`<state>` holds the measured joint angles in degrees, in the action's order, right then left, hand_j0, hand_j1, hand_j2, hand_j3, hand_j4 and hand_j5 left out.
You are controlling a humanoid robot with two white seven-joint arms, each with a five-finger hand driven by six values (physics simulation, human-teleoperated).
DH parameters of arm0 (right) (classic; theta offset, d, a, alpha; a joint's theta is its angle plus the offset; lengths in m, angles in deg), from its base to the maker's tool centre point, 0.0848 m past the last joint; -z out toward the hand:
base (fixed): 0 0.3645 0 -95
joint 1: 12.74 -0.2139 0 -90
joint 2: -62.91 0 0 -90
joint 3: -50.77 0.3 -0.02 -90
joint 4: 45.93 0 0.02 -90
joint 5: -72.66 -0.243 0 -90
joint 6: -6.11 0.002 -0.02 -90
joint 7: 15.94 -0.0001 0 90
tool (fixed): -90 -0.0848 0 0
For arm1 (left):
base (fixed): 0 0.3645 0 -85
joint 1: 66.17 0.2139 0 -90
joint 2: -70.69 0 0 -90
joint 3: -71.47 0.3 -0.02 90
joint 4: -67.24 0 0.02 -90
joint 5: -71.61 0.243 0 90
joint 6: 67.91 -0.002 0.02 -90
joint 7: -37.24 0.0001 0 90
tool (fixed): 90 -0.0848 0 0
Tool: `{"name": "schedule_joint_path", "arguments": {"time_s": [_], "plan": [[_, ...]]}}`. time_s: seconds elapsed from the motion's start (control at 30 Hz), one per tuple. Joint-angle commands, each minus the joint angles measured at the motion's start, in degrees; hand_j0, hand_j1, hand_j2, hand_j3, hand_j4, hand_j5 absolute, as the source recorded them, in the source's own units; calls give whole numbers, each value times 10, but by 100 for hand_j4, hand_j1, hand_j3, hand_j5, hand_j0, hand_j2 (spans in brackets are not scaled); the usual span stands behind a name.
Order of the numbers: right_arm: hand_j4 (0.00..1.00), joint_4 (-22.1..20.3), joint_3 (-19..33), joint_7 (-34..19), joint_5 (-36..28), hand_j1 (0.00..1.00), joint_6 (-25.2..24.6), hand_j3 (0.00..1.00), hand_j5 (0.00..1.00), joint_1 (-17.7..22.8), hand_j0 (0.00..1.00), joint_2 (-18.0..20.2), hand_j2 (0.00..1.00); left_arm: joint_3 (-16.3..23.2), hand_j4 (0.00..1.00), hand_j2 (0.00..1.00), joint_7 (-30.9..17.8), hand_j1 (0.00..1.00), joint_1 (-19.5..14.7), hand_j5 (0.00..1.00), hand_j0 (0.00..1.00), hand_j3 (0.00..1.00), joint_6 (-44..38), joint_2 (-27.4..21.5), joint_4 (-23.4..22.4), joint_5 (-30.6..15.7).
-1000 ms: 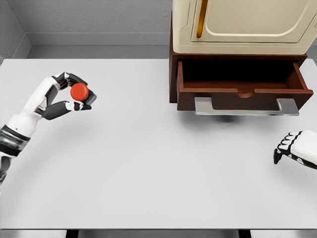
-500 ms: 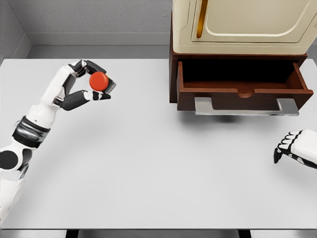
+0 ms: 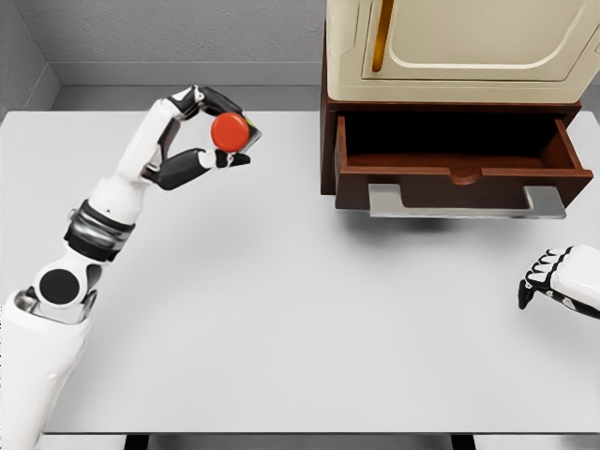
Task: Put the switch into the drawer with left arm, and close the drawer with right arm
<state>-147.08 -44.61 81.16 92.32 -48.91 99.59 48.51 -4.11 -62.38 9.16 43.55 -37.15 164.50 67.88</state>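
switch (image 3: 230, 132) x1, pinched in left hand (image 3: 192, 136) | drawer (image 3: 459, 159) x1, open | right hand (image 3: 558, 281) curled, holding nothing

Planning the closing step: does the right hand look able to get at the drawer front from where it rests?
Probably yes. The right hand lies on the table just below the open drawer, with nothing between them.

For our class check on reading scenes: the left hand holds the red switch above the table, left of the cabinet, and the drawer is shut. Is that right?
Not quite. The drawer is open, pulled out from the cabinet, as the head view shows. The rest holds: the left hand holds the red switch above the table, left of the cabinet.
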Motion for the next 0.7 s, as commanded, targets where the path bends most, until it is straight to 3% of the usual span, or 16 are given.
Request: {"name": "schedule_joint_path", "arguments": {"time_s": [0.0, 0.07, 0.17, 0.27, 0.67], "plan": [[35, 0, 0, 0, -4, 35, 0, 35, 35, 0, 35, 2, 35, 7, 36, 36, 0, 36, -2, 36, 36, 36, 0, 8, 0, 5], [35, 0, 0, 0, -4, 35, 0, 35, 35, 1, 35, 2, 35, 7, 36, 36, 0, 36, -10, 36, 36, 36, 0, 33, -1, 45], [35, 0, 1, 0, -3, 35, 0, 35, 35, 0, 35, 2, 35, 10, 36, 36, 0, 36, -25, 36, 36, 36, -5, 44, -7, 51], [36, 0, 1, 0, -3, 36, 0, 36, 36, 0, 36, 2, 36, 10, 36, 36, 0, 36, -30, 36, 36, 36, -13, 74, -7, 90], [35, 0, 1, 2, -4, 35, 0, 35, 35, 0, 35, 3, 35, 16, 36, 36, 0, 36, -47, 36, 36, 36, -21, 135, -9, 173]]}}
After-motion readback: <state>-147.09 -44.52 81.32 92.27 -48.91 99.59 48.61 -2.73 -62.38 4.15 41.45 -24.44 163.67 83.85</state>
